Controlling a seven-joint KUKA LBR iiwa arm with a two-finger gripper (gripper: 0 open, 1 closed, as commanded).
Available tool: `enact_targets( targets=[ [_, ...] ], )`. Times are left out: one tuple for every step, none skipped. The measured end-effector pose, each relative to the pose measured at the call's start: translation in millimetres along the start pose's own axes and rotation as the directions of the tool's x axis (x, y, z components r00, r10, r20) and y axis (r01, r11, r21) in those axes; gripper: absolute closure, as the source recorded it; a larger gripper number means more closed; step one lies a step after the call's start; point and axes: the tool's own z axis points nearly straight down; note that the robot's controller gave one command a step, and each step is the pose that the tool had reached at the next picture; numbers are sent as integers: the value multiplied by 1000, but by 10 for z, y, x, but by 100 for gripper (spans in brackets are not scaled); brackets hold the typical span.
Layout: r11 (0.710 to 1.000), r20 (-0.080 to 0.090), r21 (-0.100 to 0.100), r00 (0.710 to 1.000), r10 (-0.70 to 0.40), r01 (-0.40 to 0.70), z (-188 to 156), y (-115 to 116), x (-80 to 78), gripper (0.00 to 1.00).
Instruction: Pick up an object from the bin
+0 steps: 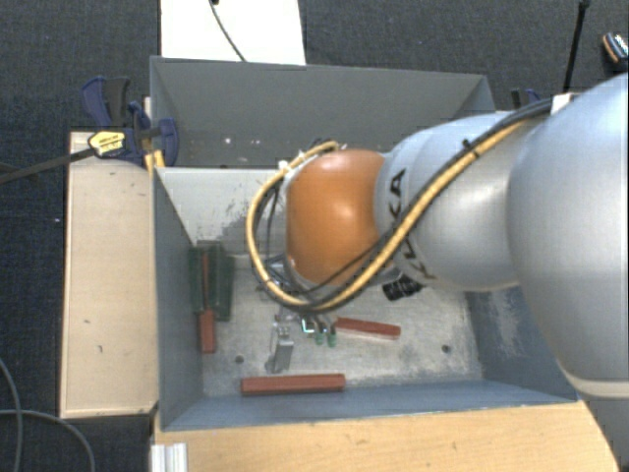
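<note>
My gripper [298, 321] shows as a dark body just under the arm's orange cover, low over the middle of the bin floor. A small grey metal piece [282, 352] lies right below it, and I cannot tell whether they touch. A small green thing [325, 337] sits at the gripper's right side, next to a thin red stick [370, 329] that runs to the right. Nearer the front wall lies a long red-brown bar [293, 384].
Along the bin's left wall lie a dark green block and a short brown block in front of it. The arm and its cover hide the bin's middle and right rear. Bare floor shows at the front right.
</note>
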Motion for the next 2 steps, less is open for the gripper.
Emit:
enact_targets(
  targets=[
    [988, 2, 2, 988, 154, -154, 744, -638, -189, 0],
    [977, 12, 0, 977, 215, -215, 705, -1294, -512, 0]
  ],
)
